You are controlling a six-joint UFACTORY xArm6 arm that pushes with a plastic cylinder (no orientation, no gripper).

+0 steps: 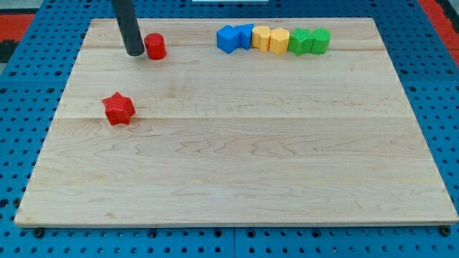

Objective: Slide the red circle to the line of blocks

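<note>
The red circle (155, 46) lies near the view's top left of the wooden board (237, 179). My tip (134, 53) rests on the board just to the left of the red circle, close to it or touching it. A line of blocks runs along the view's top: two blue blocks (228, 39) (245, 34), two yellow blocks (261, 37) (279, 41), and two green blocks (300, 41) (320, 41). The line's left end is well to the right of the red circle.
A red star (118, 109) lies at the view's left, below the red circle. The board sits on a blue perforated surface (21, 143).
</note>
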